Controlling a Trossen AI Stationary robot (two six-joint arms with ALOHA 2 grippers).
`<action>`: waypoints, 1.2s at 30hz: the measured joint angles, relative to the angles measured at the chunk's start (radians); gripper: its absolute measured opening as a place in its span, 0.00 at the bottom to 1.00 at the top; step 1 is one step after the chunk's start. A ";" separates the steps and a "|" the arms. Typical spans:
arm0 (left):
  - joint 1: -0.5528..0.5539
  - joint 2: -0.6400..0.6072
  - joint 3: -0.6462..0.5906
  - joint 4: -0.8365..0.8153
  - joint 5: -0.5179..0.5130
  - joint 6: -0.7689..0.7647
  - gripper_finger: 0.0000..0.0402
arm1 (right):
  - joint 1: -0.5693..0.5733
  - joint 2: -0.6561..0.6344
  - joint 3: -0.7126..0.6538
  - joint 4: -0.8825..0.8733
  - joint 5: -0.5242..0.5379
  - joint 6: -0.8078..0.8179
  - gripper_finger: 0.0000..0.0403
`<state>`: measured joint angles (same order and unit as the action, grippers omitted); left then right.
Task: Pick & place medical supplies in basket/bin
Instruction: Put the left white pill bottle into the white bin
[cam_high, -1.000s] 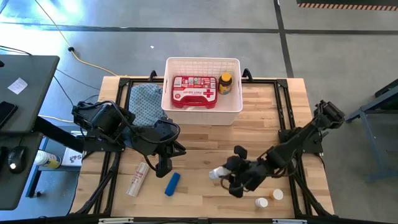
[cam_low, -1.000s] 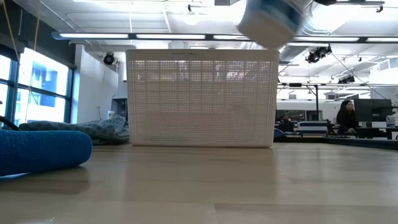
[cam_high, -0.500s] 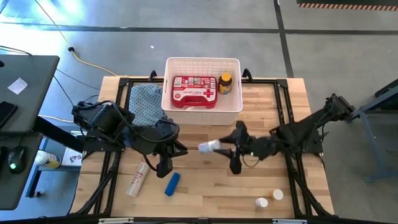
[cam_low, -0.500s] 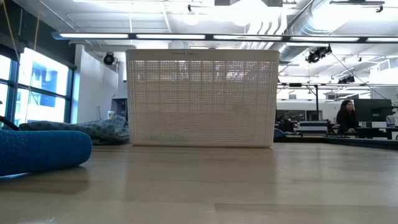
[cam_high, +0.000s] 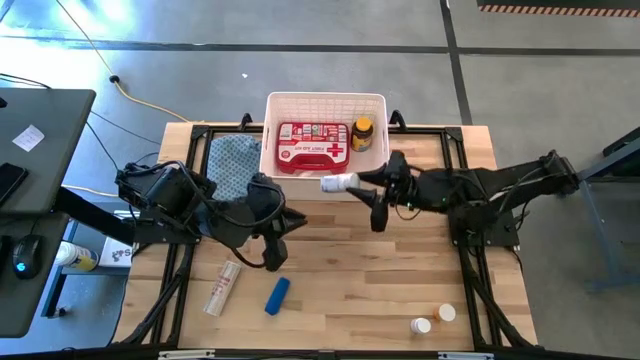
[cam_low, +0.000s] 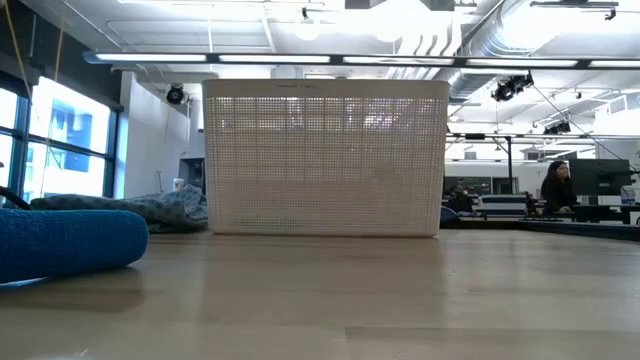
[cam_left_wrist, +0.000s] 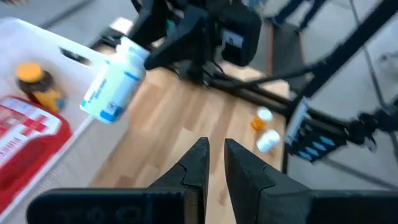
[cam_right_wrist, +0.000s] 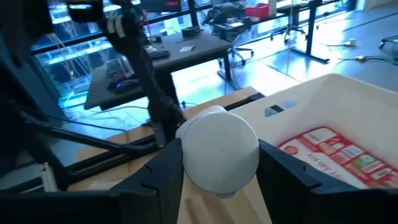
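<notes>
Wooden table (cam_high: 330, 250) on a black frame, grey concrete floor around it; open-plan room with ceiling strip lights and a seated person (cam_low: 556, 192) visible in the low view.

White slotted basket (cam_high: 375, 185) at 12 o'clock on the table. Inside: red first-aid case (cam_high: 312, 146) toward 9 o'clock, amber yellow-capped bottle (cam_high: 362, 134) beside it toward 3 o'clock.

Right gripper (cam_high: 366, 181) extended from 3 o'clock toward the table centre, level with the basket's near rim. Clamped on a white bottle with blue label (cam_high: 339, 183), held lying sideways, cap end pointing to 3 o'clock, just at the basket's near wall. Confirmed in the right wrist view: bottle (cam_right_wrist: 217, 149) seated between both fingers (cam_right_wrist: 283, 171).

Left gripper (cam_high: 275, 243) at about 8 o'clock from the table centre, hovering above the wood, holding nothing. Fingers (cam_left_wrist: 198, 163) nearly together, a narrow slot between them.

Remaining on the table: white tube (cam_high: 222, 287) and blue tube (cam_high: 277, 295) at 7 o'clock; two small pill bottles (cam_high: 432, 319), one white, one orange, at 5 o'clock. Blue patterned cloth (cam_high: 235, 165) at 10 o'clock, touching the basket's side.
</notes>
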<state>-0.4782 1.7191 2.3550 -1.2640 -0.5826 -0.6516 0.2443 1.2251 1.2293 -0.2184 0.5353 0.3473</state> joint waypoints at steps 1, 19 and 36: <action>0.000 0.000 0.000 0.009 -0.025 0.000 0.21 | -0.010 -0.003 0.000 -0.001 -0.005 -0.008 0.41; 0.186 -0.034 0.000 0.151 -0.066 0.222 0.21 | -0.253 -0.004 0.000 -0.090 -0.090 -0.099 0.40; 0.621 -0.095 0.001 0.226 0.386 0.600 0.21 | -0.550 0.148 0.158 -0.189 -0.284 -0.163 0.41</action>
<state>0.1426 1.6238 2.3558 -1.0380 -0.1961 -0.0517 -0.3060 1.3727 1.3871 -0.4075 0.2515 0.1840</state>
